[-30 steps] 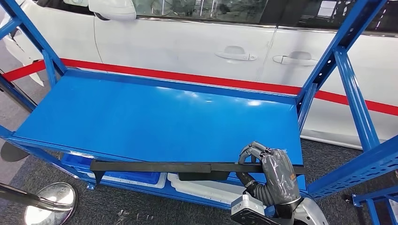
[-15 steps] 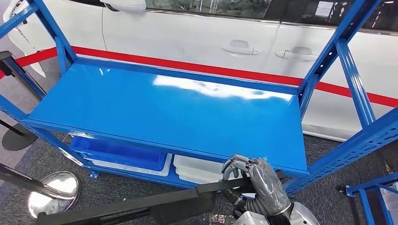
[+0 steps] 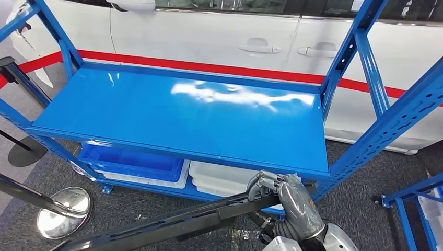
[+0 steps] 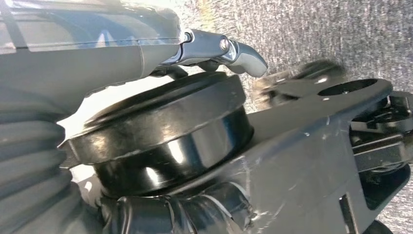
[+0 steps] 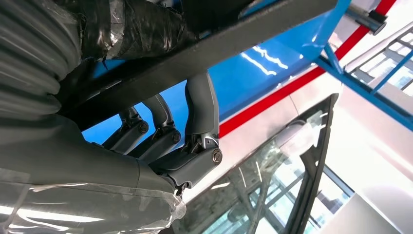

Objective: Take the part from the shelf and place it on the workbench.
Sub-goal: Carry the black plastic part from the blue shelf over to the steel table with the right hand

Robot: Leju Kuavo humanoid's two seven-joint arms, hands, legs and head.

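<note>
Holding the long black part [image 3: 172,224] in my right hand [image 3: 292,201], fingers [image 5: 202,112] curled over its bar, I have it off the shelf [image 3: 183,112]: it slants across the lower middle of the head view toward the lower left, in front of and below the shelf's front edge, over grey carpet. By my judgement the pick is done and the carry and set-down remain; no workbench is in sight yet. My left hand [image 4: 221,48] hangs by my side, and I cannot tell whether it is open or closed. Outward: a blue bin [image 3: 133,162] and a white tray [image 3: 219,180] sit under the shelf, a white car [image 3: 209,36] fills the top of the frame, and a chrome stanchion base [image 3: 62,212] at lower left lies near the part's far end, which could snag as I turn.
</note>
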